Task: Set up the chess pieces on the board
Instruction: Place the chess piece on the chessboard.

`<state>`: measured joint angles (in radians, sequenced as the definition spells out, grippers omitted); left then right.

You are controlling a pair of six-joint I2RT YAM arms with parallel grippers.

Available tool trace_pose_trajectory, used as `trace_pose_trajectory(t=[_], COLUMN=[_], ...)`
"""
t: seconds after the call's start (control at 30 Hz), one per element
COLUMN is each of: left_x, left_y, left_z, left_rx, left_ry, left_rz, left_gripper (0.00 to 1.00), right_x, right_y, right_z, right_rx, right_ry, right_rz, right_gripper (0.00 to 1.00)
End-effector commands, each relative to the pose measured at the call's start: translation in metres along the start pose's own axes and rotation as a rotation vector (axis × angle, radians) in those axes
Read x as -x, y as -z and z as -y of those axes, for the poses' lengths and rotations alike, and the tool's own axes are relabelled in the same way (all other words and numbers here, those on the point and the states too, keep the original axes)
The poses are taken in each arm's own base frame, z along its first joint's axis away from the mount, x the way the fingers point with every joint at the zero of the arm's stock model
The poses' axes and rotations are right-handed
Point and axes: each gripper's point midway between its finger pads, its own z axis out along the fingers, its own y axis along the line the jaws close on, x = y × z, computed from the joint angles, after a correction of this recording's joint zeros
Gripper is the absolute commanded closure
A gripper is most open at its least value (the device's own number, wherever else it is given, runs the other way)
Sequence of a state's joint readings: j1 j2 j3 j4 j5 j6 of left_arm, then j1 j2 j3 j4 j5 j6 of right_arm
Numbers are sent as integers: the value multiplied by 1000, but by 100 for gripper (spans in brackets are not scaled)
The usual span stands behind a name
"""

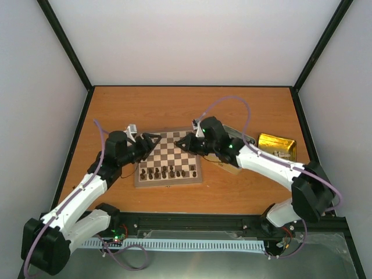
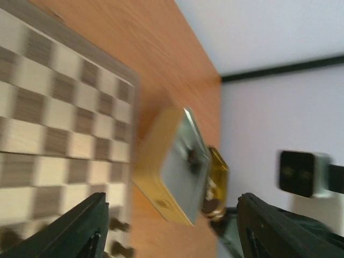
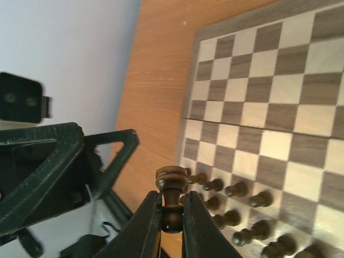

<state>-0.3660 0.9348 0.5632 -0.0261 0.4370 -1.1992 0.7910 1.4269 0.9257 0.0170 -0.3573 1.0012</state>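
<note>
Two arms are working here. The left arm (image 1: 87,187) and the right arm (image 1: 268,163) are both bending in over the board (image 1: 168,145) from opposite sides. The left gripper (image 1: 152,140) is hovering at the far left corner, fingers spread wide and gripping nothing. The right gripper (image 3: 172,217) is pinching one dark chess piece (image 3: 170,188) at a steep tilt between its fingers.

Just past those fingertips, two rows of dark pieces (image 1: 167,172) are standing along the board's edge, too small to count exactly.

There are two tins. A gold tin (image 1: 276,146) is sitting outside the right arm. A silver tin (image 2: 180,161) is showing clearly from the left wrist, ahead of the open fingers. The right wrist is showing the held piece best.
</note>
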Motion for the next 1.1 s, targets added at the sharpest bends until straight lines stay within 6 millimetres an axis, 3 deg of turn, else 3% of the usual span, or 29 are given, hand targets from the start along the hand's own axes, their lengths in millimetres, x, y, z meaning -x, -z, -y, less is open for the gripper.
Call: trace_pose_trajectory(t=[0.0,0.17,0.37,0.73,1.07], left_x=[42,71,94,92,91], left_y=[36,63,79,80,81], left_z=[-39,-15,-25,-22,-24], left_rx=[325,431,604,569,574], left_ry=[-272,-528,-626,-629,-627], left_rz=[248,355,433,447,448], left_gripper=[31,15,9,6,3], right_x=[-28,-24,-37,-60,-76], right_y=[11,7,-19,-46,-53], right_z=[69,85,94,93,99], right_rx=[-417,-625,-699,-684,-695], right_ry=[134,315,370,381,414], right_rz=[-265,-388,-530,-680,-753], right_gripper=[95,96,96,95,94])
